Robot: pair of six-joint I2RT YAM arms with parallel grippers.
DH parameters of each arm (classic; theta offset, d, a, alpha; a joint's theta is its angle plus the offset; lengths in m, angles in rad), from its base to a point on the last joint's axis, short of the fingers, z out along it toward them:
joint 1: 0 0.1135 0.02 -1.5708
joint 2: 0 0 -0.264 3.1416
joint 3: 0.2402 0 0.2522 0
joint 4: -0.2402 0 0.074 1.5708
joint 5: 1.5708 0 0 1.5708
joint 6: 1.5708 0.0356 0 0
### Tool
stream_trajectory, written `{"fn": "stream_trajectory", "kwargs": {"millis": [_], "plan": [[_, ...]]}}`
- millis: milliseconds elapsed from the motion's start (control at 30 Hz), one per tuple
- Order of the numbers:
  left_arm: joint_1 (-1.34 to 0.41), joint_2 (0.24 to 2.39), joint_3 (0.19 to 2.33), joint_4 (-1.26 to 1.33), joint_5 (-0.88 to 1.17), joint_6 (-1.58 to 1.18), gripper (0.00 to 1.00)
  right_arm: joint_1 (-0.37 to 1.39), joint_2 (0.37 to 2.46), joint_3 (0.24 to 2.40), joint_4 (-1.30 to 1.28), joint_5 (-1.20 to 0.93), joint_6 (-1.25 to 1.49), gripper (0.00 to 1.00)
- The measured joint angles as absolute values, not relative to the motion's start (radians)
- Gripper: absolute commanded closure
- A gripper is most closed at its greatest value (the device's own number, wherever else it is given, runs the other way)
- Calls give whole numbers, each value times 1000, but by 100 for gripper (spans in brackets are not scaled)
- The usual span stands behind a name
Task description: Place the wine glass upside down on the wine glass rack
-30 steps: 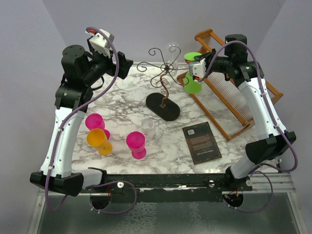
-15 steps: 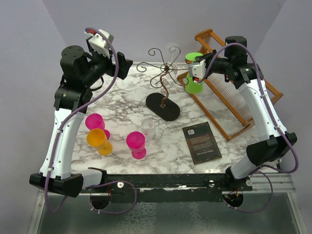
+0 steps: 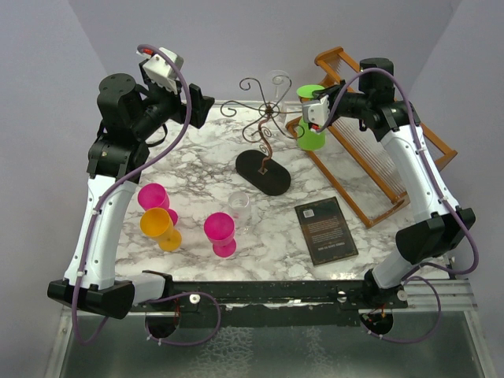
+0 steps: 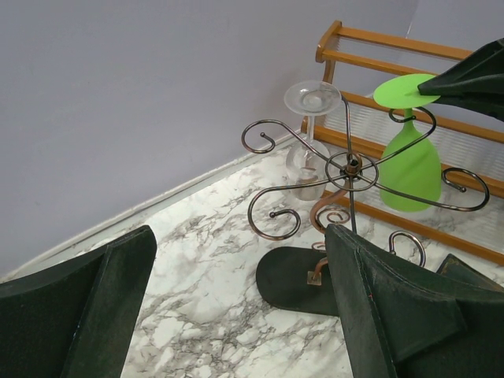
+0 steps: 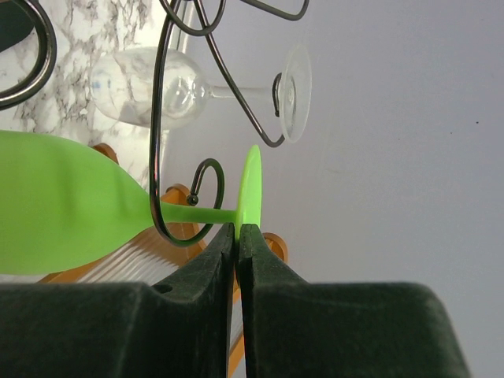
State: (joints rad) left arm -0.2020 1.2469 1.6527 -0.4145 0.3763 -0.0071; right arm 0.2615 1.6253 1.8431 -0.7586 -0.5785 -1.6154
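Note:
A green wine glass [image 3: 311, 135] hangs upside down at the right side of the wine glass rack [image 3: 270, 109], a dark wire tree on a black oval base [image 3: 263, 172]. My right gripper [image 3: 316, 106] is shut on the rim of the glass's foot. In the right wrist view the gripper [image 5: 238, 230] pinches the foot's edge, and the green stem [image 5: 193, 213] passes through a curled wire arm [image 5: 161, 142]. A clear glass [image 3: 277, 79] hangs upside down on the rack's far side. My left gripper [image 3: 201, 106] is open and empty, raised to the left of the rack [image 4: 350, 165].
A wooden slatted dish rack [image 3: 378, 157] stands at the right behind the green glass. Two pink glasses [image 3: 153, 197] [image 3: 220, 232], an orange one [image 3: 157, 224] and a clear one [image 3: 239, 206] stand at the front left. A black book [image 3: 325, 228] lies front right.
My right arm has shifted slightly while holding the green glass at the rack's right arm. The glass has barely moved. The left arm has not moved.

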Motion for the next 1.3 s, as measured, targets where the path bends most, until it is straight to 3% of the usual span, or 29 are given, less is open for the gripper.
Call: {"fn": "stream_trajectory", "kwargs": {"millis": [1300], "plan": [[-202,1241,1653,-422,373,15,8,282,1629,1826,-785,-669,-1610,81]]}}
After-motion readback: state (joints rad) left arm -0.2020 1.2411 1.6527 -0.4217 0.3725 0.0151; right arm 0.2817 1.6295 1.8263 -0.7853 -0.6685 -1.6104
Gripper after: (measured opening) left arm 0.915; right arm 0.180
